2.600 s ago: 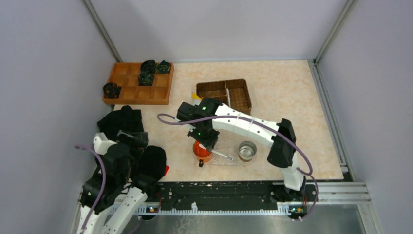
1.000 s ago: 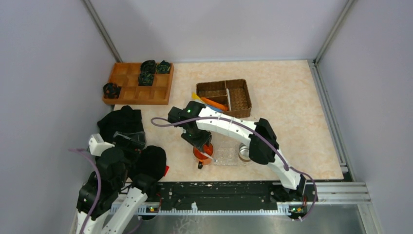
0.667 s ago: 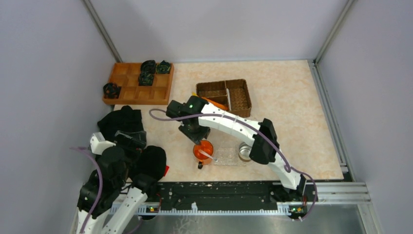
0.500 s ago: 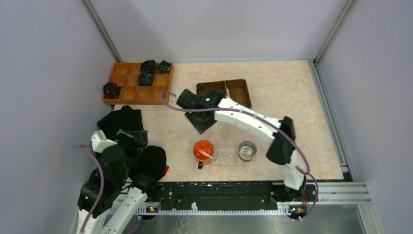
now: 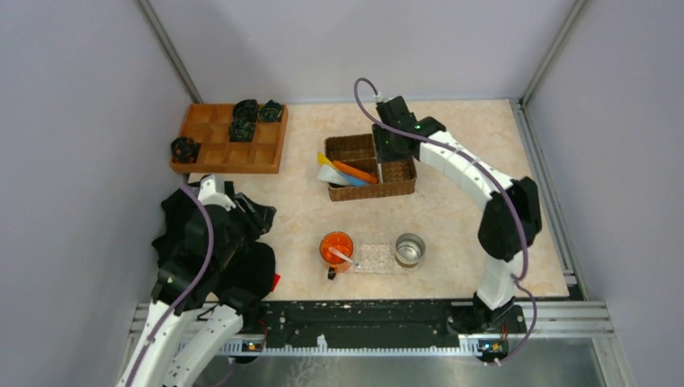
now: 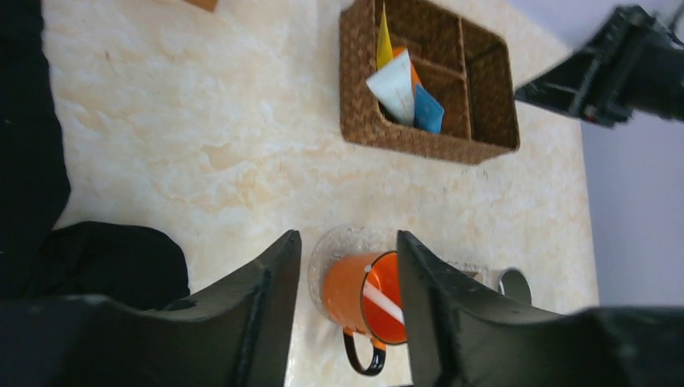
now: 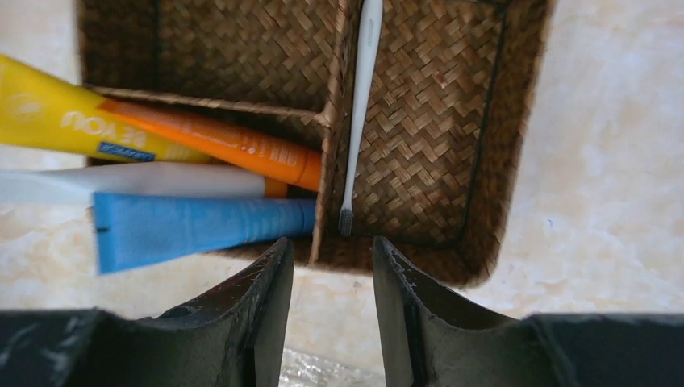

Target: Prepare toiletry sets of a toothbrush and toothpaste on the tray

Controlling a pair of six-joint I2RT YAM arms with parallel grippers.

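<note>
Nearest the bases, the clear tray [image 5: 375,260] lies between the orange mug [image 5: 335,247] and the steel cup [image 5: 410,249], and a white toothbrush [image 5: 348,256] leans out of the mug over the tray's left end. The left gripper [image 6: 345,242], fingers spread and holding nothing, hangs low at the near left on a folded arm, well apart from the supplies. Farther out sits the wicker basket [image 7: 484,161]. Its left side holds the yellow tube [image 7: 56,121], orange tube [image 7: 218,141] and blue tube [image 7: 193,226]. In its right compartment a second toothbrush [image 7: 360,105] lies against the divider. The right arm is stretched far forward, wrist tipped down, with the right gripper [image 7: 331,242] spread and empty directly above. The brush's bristle end sits just beyond the fingertips and its handle runs straight away, so the jaws stand across its length; a short drop forward looks enough
</note>
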